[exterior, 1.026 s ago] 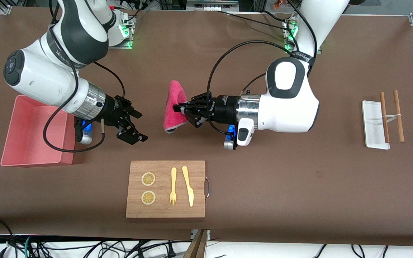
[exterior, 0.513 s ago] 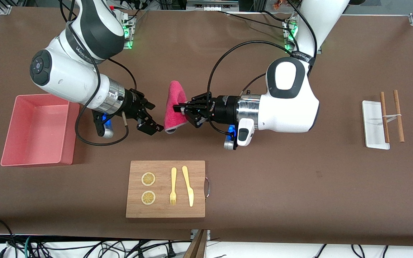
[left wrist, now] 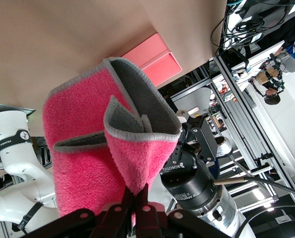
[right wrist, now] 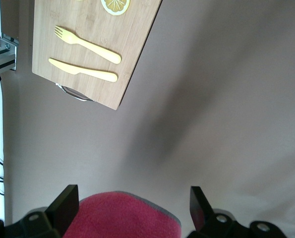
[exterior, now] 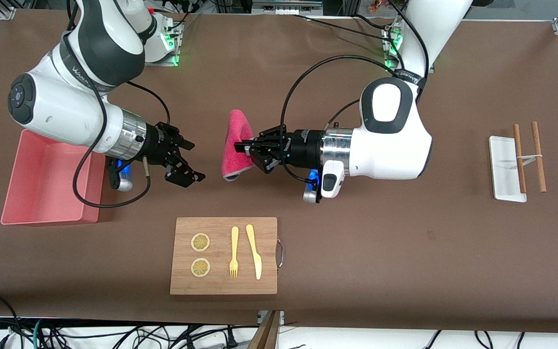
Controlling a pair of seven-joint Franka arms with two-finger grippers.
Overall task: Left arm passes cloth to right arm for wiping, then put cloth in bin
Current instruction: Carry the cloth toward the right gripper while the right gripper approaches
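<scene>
hanging folded, crimson-pink cloth (exterior: 237, 143) shows grey edging.

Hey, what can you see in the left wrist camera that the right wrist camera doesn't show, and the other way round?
Only the left wrist view shows the left hand pinching the cloth, the cloth's grey underside, the pink bin and the right arm's wrist. Only the right wrist view shows the wooden board with its fork, knife and a lemon slice, plus the right hand, open. Both show the cloth and the brown table.
</scene>
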